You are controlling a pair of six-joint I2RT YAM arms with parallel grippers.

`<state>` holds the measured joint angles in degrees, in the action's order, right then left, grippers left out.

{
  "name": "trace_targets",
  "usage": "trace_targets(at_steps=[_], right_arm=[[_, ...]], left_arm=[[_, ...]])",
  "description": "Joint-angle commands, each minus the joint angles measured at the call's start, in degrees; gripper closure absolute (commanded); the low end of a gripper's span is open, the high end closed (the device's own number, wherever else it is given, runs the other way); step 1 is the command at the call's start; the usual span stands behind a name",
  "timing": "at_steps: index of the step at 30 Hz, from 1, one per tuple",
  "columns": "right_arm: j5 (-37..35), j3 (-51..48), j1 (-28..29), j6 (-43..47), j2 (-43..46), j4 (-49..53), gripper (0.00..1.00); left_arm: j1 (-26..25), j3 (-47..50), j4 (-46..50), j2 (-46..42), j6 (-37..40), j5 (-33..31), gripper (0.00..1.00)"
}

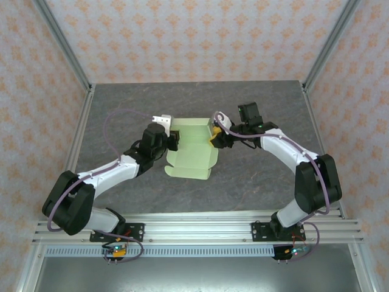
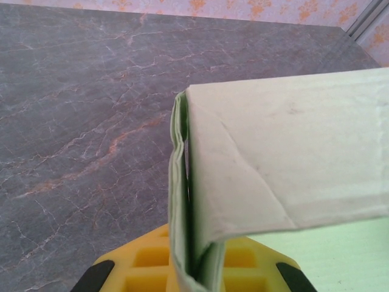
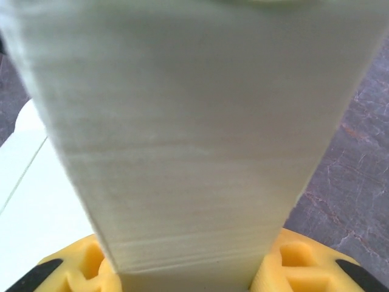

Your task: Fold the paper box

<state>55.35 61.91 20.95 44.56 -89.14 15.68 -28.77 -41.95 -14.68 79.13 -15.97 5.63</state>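
The left gripper [image 2: 194, 271] is clamped tight on the doubled card at the left edge of the paper box [image 1: 191, 152], which lies partly folded on the table [image 1: 255, 103], while the right gripper [image 1: 214, 137] sits astride the box's right edge, though whether it actually pinches the card cannot be told.

Bright, even, soft light with faint shadows; the paper box [image 3: 194, 140] blurs close against the right wrist lens.

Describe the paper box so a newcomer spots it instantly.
On the grey marbled table, look mid-surface between the left arm and right arm. The paper box is the pale green card there, side flaps raised, light against dark stone.
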Motion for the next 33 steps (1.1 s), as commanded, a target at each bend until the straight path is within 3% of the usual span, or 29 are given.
trace_targets(at_steps=[1,6,17,22,27,30,33], right_arm=[[2.6,1.4,0.4,0.8,0.9,2.8,0.46],[2.4,1.8,0.3,-1.9,2.3,1.4,0.33],[4.4,5.2,0.4,-8.4,2.2,-0.1,0.31],[6.5,5.7,0.5,-8.7,2.0,0.3,0.48],[3.6,5.4,1.1,-11.0,1.6,-1.4,0.49],[3.4,5.4,1.6,-11.1,1.4,-1.9,0.63],[2.7,5.5,1.7,-11.3,1.3,-2.0,0.71]], left_arm=[[-0.2,-0.4,-2.7,-0.5,1.2,0.2,1.00],[-0.3,-0.8,-2.3,-0.1,1.3,0.6,1.00],[-0.3,0.0,-2.4,0.1,1.3,-0.2,1.00],[-0.5,0.1,-2.0,0.1,1.0,-0.4,1.00],[-0.6,-0.2,-1.0,0.1,1.0,-0.7,1.00],[-0.8,0.2,-1.8,0.6,1.3,-0.6,1.00],[-0.8,-0.3,-0.8,0.8,1.2,-0.5,1.00]])
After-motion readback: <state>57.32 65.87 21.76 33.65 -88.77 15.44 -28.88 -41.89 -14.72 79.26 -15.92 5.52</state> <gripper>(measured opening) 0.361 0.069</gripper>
